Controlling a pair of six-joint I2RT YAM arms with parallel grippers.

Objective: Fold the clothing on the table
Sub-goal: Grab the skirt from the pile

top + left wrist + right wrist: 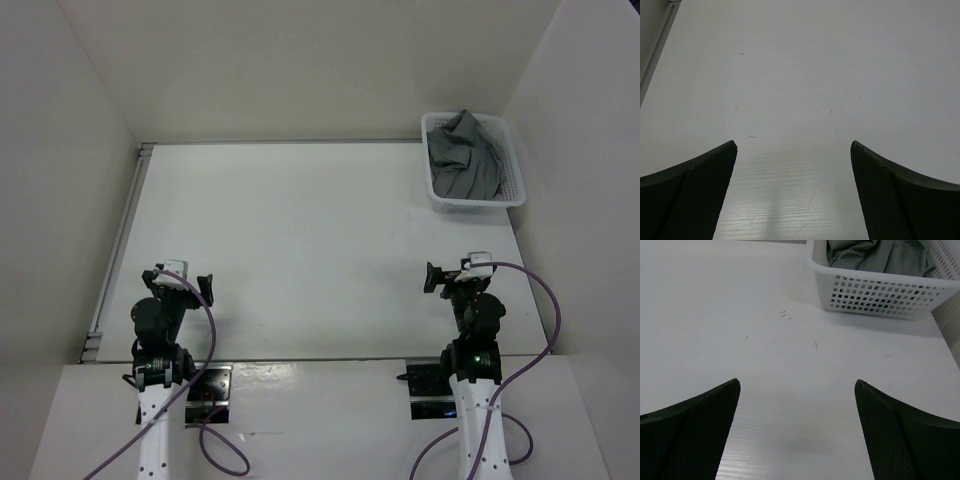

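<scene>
Grey clothing (crumpled); in white basket

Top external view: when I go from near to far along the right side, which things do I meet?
right claw → bare table → white basket, with the clothing lying inside it

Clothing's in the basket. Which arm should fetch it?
Right. The clothing sits in the basket at the far right corner, ahead of the open right gripper; the left gripper is on the opposite side.
</scene>
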